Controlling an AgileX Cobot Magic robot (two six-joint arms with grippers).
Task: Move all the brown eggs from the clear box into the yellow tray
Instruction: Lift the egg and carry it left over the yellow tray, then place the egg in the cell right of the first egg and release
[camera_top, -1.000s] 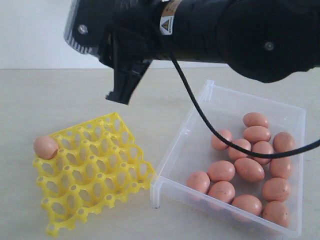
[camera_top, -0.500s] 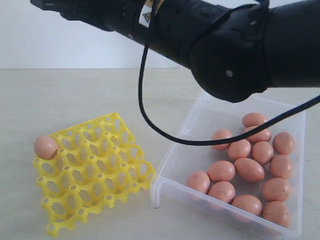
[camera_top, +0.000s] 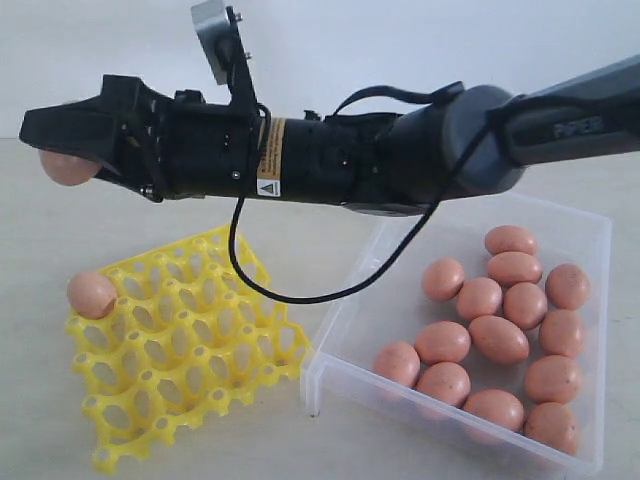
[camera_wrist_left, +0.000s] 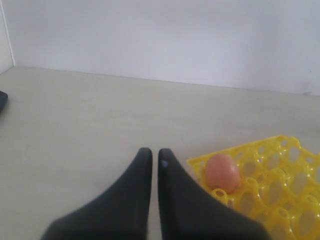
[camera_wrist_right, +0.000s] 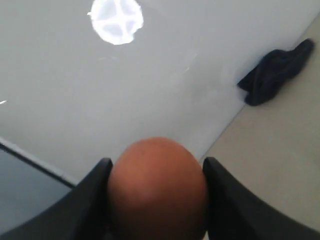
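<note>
Brown egg (camera_wrist_right: 157, 185) pinched in my right gripper (camera_top: 62, 148), held high over left corner of yellow tray (camera_top: 200, 350), above seated egg (camera_top: 91, 295); other eggs (camera_top: 498, 338) in clear box (camera_top: 340, 385), right. Carry step; next I lower into free cup, release gently. Left gripper (camera_wrist_left: 151, 160) pressed together.

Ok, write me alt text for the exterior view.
The right gripper holds a brown egg in the air at upper left. Below sits a yellow tray with one egg in a corner cup; more eggs lie in a clear box at right.
</note>
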